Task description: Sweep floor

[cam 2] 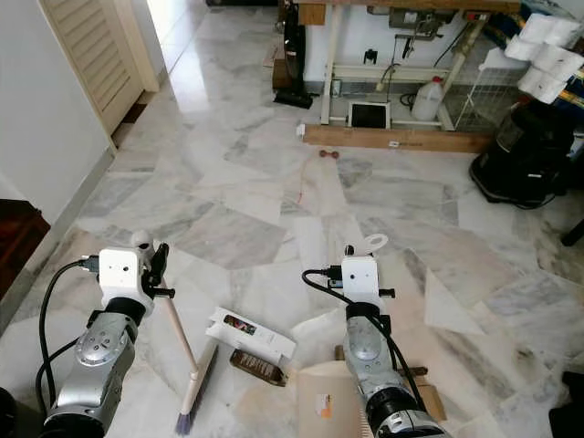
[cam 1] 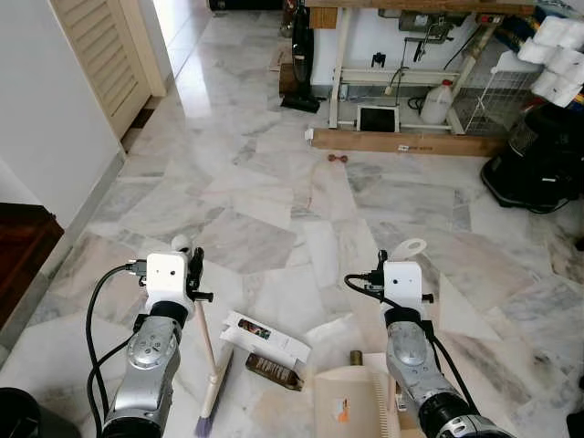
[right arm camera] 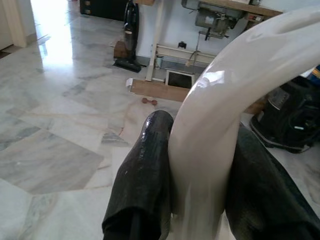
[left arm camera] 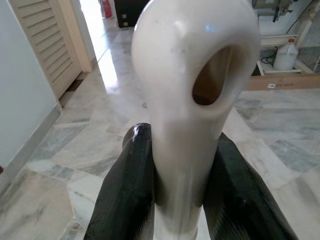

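Observation:
My left gripper [cam 1: 192, 265] is shut on the cream handle of a broom [cam 1: 204, 351] that slants down to purple bristles [cam 1: 205, 422] on the marble floor. In the left wrist view its black fingers [left arm camera: 129, 192] clamp the handle's looped end [left arm camera: 192, 75]. On the other side, my right gripper [cam 1: 387, 259] is shut on the curved handle [right arm camera: 220, 100] of a cream dustpan [cam 1: 351, 401], whose pan rests on the floor in front of me. Between broom and pan lie a white carton [cam 1: 265, 336], a brown wrapper [cam 1: 274, 370] and a small brown cap [cam 1: 356, 357].
A wooden plank [cam 1: 406, 141] and a workbench with a jug [cam 1: 438, 102] close off the far side. A small brown object [cam 1: 338, 158] lies before the plank. A black appliance [cam 1: 538, 160] stands right; a louvred door [cam 1: 100, 55] and dark furniture [cam 1: 23, 251] are left.

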Available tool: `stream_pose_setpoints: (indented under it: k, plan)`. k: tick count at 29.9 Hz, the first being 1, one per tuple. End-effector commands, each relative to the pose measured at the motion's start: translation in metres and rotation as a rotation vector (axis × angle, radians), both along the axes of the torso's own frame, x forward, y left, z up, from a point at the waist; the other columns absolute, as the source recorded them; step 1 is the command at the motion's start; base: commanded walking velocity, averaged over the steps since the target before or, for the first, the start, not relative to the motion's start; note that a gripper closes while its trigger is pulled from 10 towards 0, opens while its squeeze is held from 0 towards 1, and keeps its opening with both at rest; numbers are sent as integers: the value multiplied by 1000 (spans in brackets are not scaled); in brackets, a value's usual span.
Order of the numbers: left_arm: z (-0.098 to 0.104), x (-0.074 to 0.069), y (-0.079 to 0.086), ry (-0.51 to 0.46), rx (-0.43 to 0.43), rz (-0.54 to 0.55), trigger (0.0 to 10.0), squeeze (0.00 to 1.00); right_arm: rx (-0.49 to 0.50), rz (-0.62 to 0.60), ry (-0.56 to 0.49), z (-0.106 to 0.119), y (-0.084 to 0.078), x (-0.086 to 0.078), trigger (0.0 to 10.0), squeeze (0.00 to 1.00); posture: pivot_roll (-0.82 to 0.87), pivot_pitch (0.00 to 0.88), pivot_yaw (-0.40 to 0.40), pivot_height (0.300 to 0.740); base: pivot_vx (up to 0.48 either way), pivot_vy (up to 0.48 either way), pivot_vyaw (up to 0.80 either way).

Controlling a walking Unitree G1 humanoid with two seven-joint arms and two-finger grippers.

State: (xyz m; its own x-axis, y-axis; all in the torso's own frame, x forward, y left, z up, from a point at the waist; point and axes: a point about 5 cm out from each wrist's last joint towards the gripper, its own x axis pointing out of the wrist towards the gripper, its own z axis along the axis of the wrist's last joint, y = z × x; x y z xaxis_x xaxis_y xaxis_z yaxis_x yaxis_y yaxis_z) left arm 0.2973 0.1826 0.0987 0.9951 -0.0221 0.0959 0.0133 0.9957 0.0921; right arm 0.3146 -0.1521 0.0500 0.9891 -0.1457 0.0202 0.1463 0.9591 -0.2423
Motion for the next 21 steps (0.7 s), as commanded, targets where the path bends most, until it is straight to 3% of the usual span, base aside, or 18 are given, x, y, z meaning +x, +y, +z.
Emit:
stream_pose_setpoints:
  k: [1, 11, 21]
  plan:
    - [7, 1, 0, -28, 15, 7, 10000, 0, -14, -12, 46, -8, -1, -4, 10000, 0, 137, 130, 3, 740, 0, 0, 0]
    - [9, 2, -1, -32, 7, 8, 10000, 0, -4, -6, 41, -5, 5, 0, 10000, 0, 146, 130, -1, 740, 0, 0, 0]
    - [19, 8, 18, -63, 65, 79, 10000, 0, 11, 7, 49, -7, 9, -2, 10000, 0, 150, 133, 5, 740, 0, 0, 0]
